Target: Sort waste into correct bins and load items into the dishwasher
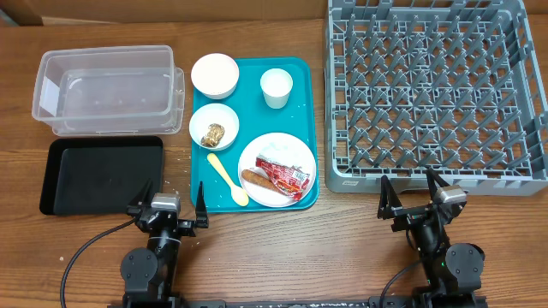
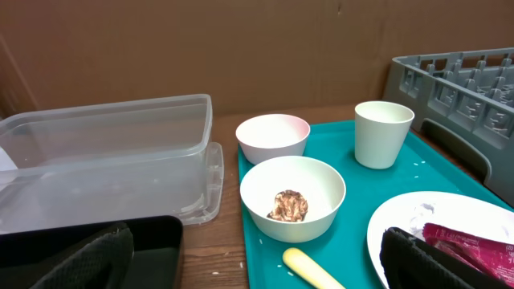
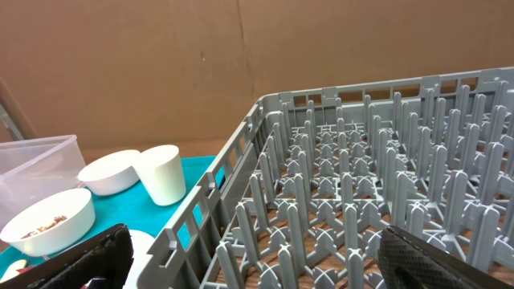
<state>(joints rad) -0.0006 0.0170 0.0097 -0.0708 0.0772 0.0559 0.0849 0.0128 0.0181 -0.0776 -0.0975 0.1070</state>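
Start with the left gripper, spread wide and empty at lower left, closest to the plate. Leave the right gripper, equally spread and empty at lower right, parked below the rack. Go for the wrapper on that plate, lower centre, just beside the sausage: pinch a raised crinkle from above, lift straight up, avoid nudging the sausage, then carry left toward the tub or black tray.

We look straight down on the table. Wrist cameras sit low behind the left pincer and right pincer, facing forward; both show the cup ahead.
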